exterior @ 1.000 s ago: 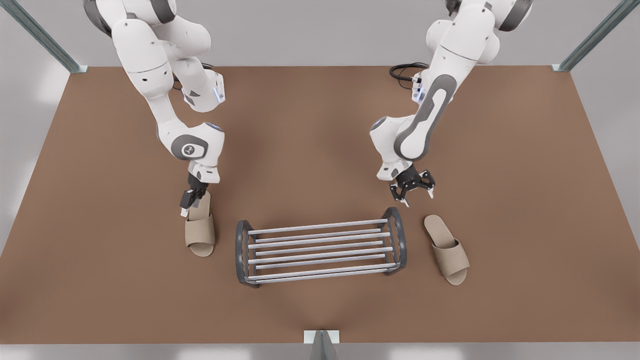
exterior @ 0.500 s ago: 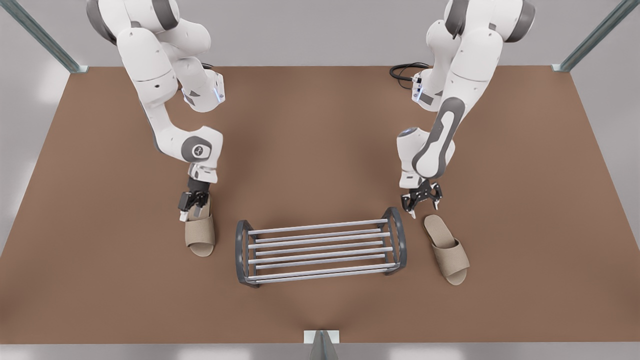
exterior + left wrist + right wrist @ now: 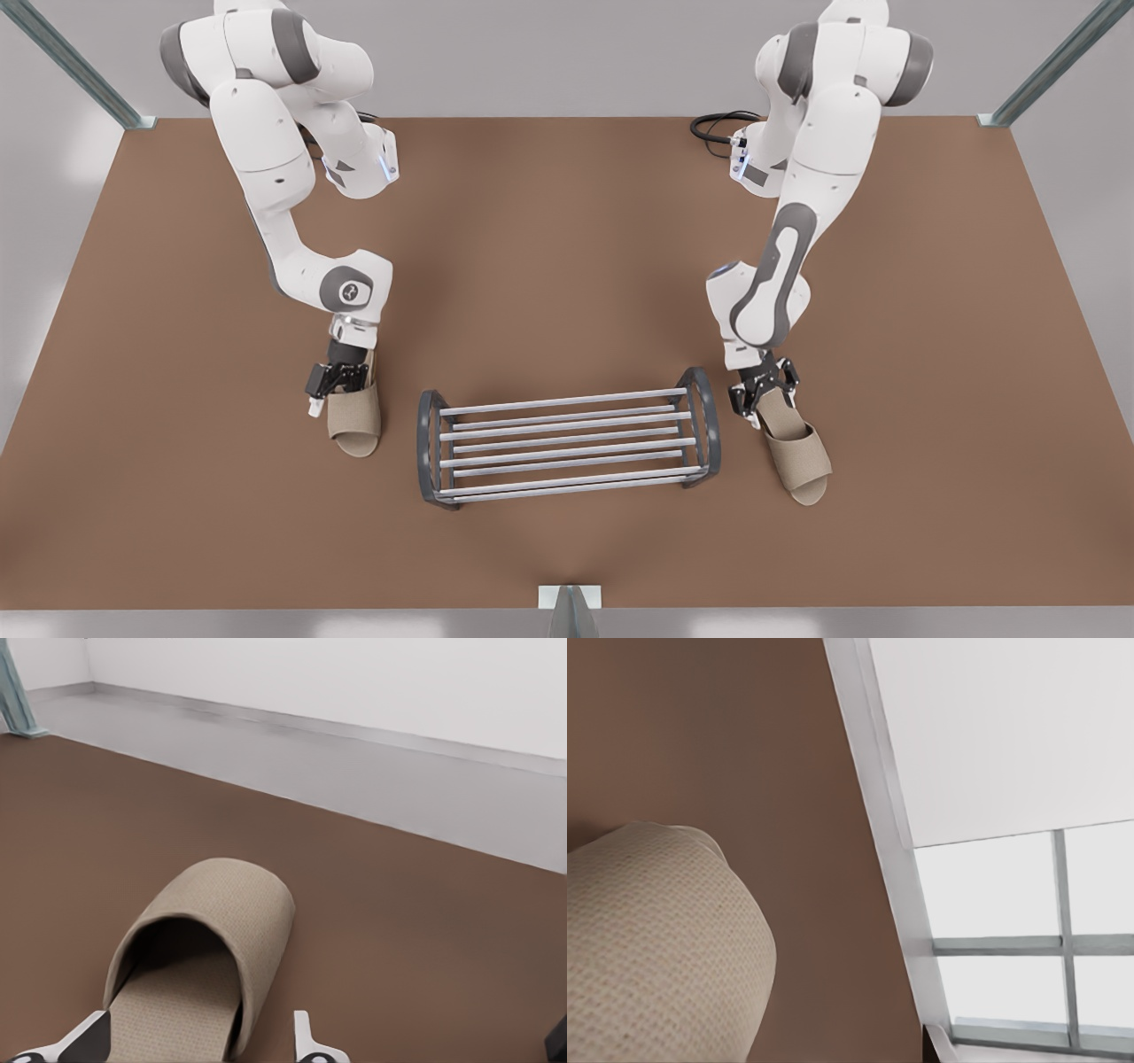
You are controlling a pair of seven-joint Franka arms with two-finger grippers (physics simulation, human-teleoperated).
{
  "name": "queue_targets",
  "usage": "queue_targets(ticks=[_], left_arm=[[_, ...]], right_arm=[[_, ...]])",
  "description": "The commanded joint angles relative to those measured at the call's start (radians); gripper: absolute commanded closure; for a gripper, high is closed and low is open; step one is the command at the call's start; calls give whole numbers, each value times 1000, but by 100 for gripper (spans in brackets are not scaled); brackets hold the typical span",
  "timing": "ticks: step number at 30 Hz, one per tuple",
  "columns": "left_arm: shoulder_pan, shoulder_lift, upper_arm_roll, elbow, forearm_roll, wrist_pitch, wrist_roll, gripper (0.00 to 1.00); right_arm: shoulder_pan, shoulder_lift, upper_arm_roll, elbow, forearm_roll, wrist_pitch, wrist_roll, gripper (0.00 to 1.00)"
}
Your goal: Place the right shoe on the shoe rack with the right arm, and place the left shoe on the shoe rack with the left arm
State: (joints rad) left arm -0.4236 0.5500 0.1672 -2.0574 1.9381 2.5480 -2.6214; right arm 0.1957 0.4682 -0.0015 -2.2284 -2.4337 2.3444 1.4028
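Lowered, left gripper [image 3: 195, 1041] straddles beige left shoe [image 3: 221, 921].

Soft, even light fills the scene from above, bright without glare. On the brown table [image 3: 567, 221] faint broad darker bands run through the middle, and a diffuse shadow sits beneath the shoe rack [image 3: 567, 436]. The white arm shells show gentle shading and no hard highlights. Contact shadows under both slippers are weak. In the right wrist view the slipper's weave [image 3: 656, 948] looks slightly soft up close, beside a bright white wall
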Motion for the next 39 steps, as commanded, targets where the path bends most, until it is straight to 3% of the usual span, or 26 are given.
queue_targets(ticks=[1, 2, 5, 9, 10, 15, 20, 32, 34, 36, 39], left_arm=[[0, 7, 0, 17, 1, -21, -158, 0], [0, 16, 0, 20, 1, -21, -160, 0], [0, 53, 0, 59, 1, -31, -158, 0], [2, 83, 9, 92, 2, -40, -151, 0], [2, 90, 12, 100, 2, -43, -151, 0], [2, 125, 15, 148, 1, -45, -151, 0], [5, 159, 28, 181, -1, -43, -151, 0], [13, 214, 45, 250, -5, -52, -149, 1], [13, 205, 45, 249, -7, -48, -147, 34], [14, 194, 45, 244, -8, -43, -147, 45], [14, 182, 52, 240, -7, -34, -147, 69]], right_arm=[[-7, 0, 0, 1, -1, 0, 105, 14], [-12, -2, 0, 0, -1, 1, 107, 26], [-18, 0, 0, 0, -1, 1, 110, 34], [-18, 0, 0, -4, -1, -2, 113, 61], [-18, 0, 0, -5, -2, -2, 113, 64], [-18, -72, 0, -11, -1, 6, 105, 67], [-55, -280, 0, -10, 2, 207, 99, 69], [-55, -425, 0, 128, 8, 391, -97, 75], [-45, -402, 5, 182, 22, 392, -162, 75], [-18, -370, 11, 243, 131, 391, -317, 75], [94, -313, 11, 315, 527, 265, -666, 75]])
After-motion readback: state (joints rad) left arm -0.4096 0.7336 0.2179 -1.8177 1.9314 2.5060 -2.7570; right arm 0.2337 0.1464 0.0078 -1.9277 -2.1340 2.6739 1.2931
